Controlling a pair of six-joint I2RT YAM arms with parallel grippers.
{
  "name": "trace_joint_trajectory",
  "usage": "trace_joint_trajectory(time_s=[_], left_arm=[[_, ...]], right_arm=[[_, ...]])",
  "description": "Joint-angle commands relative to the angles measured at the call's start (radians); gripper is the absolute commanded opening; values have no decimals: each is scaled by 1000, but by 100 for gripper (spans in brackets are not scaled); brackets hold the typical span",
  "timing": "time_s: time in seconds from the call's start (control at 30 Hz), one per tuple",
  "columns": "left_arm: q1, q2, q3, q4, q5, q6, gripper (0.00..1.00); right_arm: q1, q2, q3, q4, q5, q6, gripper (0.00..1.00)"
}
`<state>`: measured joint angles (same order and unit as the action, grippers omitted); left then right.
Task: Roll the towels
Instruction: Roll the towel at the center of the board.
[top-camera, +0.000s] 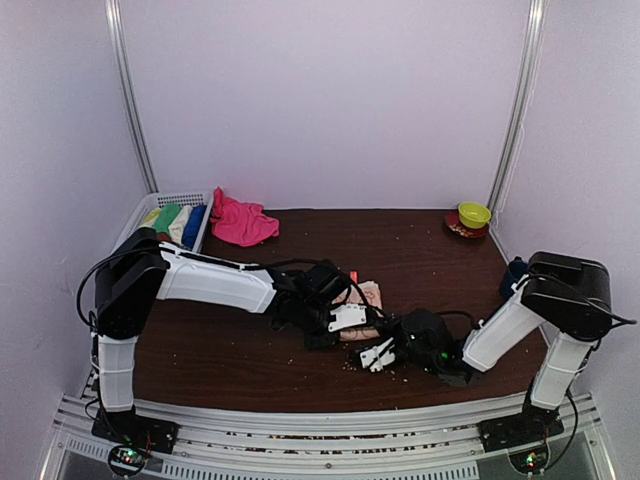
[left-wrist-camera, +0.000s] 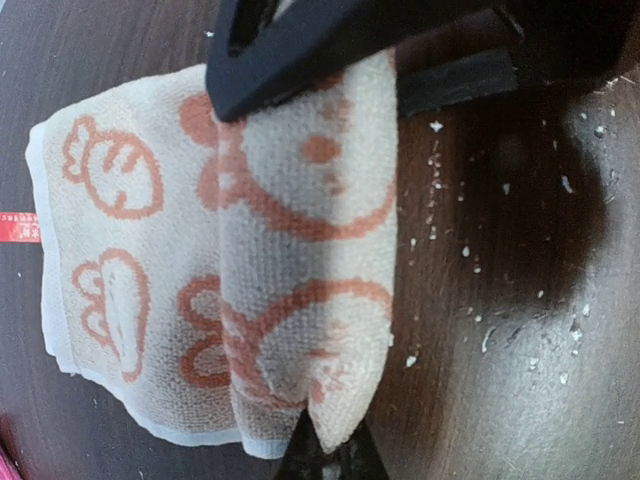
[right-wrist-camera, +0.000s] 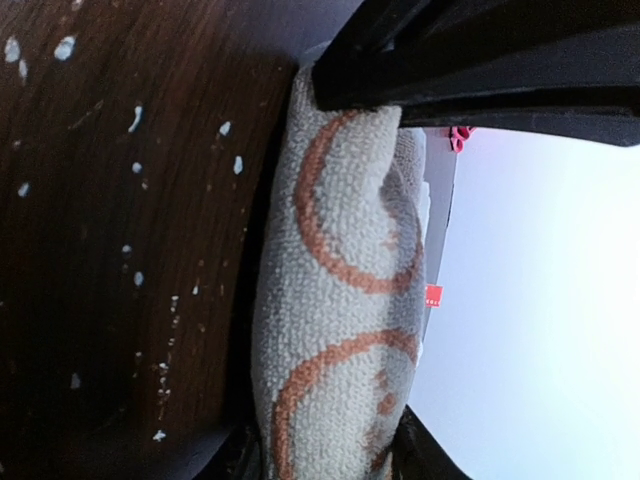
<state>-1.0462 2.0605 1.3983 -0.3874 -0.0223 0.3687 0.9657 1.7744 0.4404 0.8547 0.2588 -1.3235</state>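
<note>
The peach towel (top-camera: 368, 295) is pinched by the left end effector (left-wrist-camera: 310, 255) and seemingly gripped by the right end effector (right-wrist-camera: 340, 270) too, roll axis spanning both gaps, frame top to bottom.

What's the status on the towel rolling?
Left claw shut on peach towel, at its rolled edge. Right claw gripping same roll. Pink towel lies crumpled by basket, not in the way.

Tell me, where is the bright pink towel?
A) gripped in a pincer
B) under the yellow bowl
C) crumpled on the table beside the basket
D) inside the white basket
C: the pink towel lies crumpled on the table, right beside the basket.
</note>
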Motion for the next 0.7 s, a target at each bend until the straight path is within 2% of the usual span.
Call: trace_joint_trajectory(time_s=[0.0, 0.07, 0.2, 0.27, 0.4, 0.47, 0.6, 0.67], left_arm=[[0, 10, -21, -53, 42, 7, 0], [0, 7, -21, -54, 41, 10, 0], [0, -4, -25, -53, 30, 10, 0], [1, -15, -31, -52, 22, 10, 0], [12, -71, -80, -18, -13, 3, 18], [22, -114, -112, 3, -24, -2, 33], [33, -206, -177, 53, -66, -15, 55], [34, -246, -211, 88, -91, -22, 61]], right_arm=[[8, 18, 24, -44, 32, 29, 36], [7, 17, 39, -75, 33, 40, 29], [8, 13, 88, -197, 37, 90, 8], [8, 10, 112, -253, 32, 117, 2], [7, -7, 142, -344, 8, 153, 0], [7, -15, 150, -379, -4, 168, 0], [2, -29, 186, -471, -48, 209, 0], [-3, -34, 209, -524, -76, 235, 0]])
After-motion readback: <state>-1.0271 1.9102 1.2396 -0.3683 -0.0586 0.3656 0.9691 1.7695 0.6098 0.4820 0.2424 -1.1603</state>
